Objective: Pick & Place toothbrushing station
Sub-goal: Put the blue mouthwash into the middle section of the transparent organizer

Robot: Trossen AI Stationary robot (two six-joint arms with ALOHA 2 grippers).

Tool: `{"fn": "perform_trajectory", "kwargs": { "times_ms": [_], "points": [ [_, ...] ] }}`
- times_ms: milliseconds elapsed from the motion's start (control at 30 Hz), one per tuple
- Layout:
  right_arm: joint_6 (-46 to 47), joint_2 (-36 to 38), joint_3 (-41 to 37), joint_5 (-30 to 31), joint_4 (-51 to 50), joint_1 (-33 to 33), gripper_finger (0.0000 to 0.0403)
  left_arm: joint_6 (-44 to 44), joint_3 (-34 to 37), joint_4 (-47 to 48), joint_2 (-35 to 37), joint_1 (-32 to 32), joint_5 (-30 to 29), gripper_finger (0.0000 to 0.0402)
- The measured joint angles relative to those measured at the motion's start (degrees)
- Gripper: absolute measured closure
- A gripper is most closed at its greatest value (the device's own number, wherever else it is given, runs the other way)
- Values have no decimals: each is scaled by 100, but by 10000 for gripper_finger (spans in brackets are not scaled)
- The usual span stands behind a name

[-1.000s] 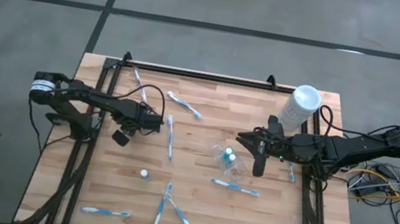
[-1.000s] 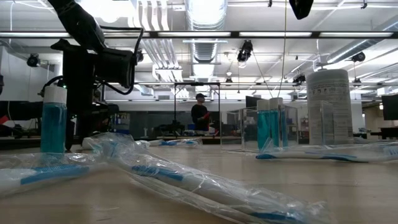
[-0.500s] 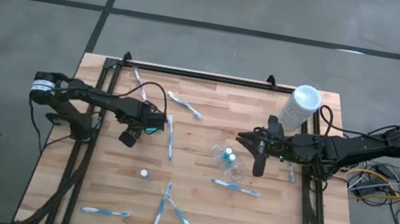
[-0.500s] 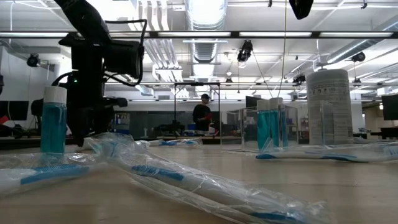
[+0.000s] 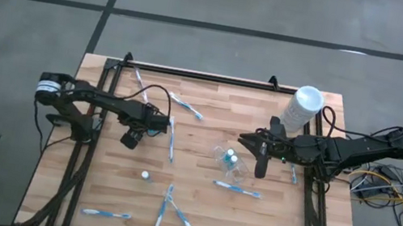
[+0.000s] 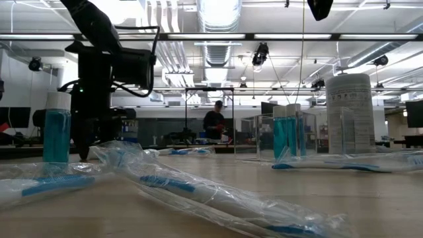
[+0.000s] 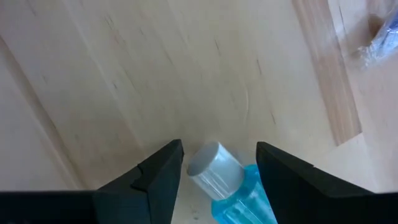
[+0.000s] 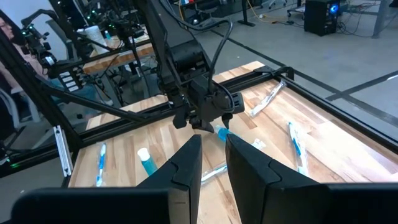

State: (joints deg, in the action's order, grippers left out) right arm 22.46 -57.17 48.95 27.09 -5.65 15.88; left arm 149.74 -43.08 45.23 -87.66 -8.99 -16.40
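Toothbrushes (image 5: 171, 138) lie scattered over the wooden surface (image 5: 193, 210), each in a clear wrapper, with a clear box (image 5: 228, 159) near the middle holding blue tubes. A white cylinder (image 5: 302, 107) stands at the far right corner. The right arm reaches in from the right, its gripper (image 5: 260, 162) just beside the box with jaws only slightly apart and nothing between them. The left gripper (image 5: 151, 127) hangs left of centre, beside the long toothbrush. Its wrist view shows jaws apart on either side of a blue tube (image 7: 219, 180) with a white cap; the tube seems to lie tilted between them, though contact is hard to judge. Another tube (image 5: 145, 176) stands alone nearer the front edge.
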Motion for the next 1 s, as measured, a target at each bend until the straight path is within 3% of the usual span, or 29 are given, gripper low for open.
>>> {"fn": "perform_trajectory", "kwargs": {
  "times_ms": [1000],
  "points": [
    [0, 0, 2, -2, 2, -2, 335, -71, -265, 235, 81, -7, -443, 188]
  ]
}}
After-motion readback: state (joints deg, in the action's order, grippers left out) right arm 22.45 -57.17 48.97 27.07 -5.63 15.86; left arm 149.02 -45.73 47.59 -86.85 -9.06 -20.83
